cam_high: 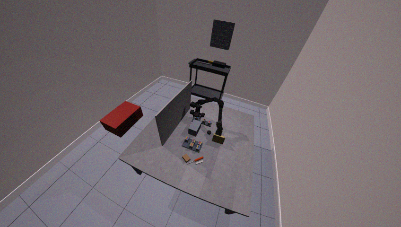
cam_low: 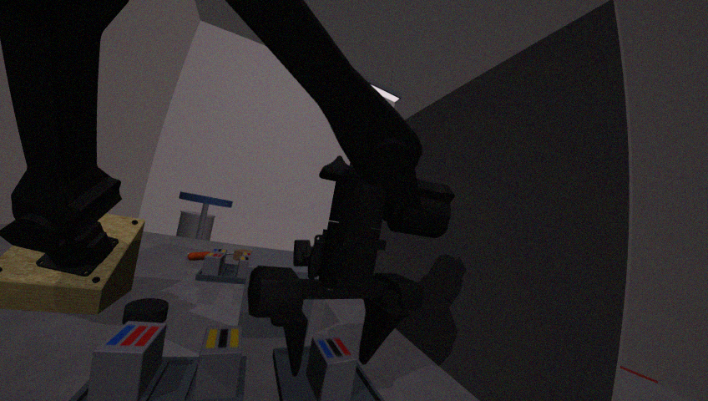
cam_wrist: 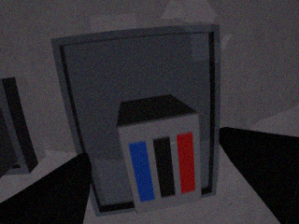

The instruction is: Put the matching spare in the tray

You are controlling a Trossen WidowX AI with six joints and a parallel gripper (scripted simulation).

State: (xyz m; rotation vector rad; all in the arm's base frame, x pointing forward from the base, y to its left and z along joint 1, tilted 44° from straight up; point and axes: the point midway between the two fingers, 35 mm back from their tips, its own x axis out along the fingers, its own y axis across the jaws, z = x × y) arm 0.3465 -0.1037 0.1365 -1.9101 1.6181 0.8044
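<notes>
A grey spare block [cam_low: 331,370] [cam_wrist: 161,156] with blue, black and red stripes stands upright inside the shallow grey tray [cam_low: 280,378] [cam_wrist: 125,69], near its front rim. My gripper [cam_low: 330,365] [cam_high: 196,113] is open. Its two dark fingers straddle the block with gaps on both sides. Two other spares stand to the left: one with blue, red and red stripes [cam_low: 126,357] and one with yellow, black and yellow stripes [cam_low: 220,357]. The grey mounted unit [cam_high: 194,126] stands on the table just behind the gripper.
A tall grey panel [cam_high: 172,112] [cam_low: 521,223] stands close beside the gripper. A black cylinder [cam_high: 208,132] [cam_low: 144,310] and the arm's yellow base [cam_high: 218,138] [cam_low: 59,283] are nearby. A rack of coloured blocks [cam_high: 192,144], a screwdriver [cam_high: 198,159] and a brown block [cam_high: 186,157] lie further off.
</notes>
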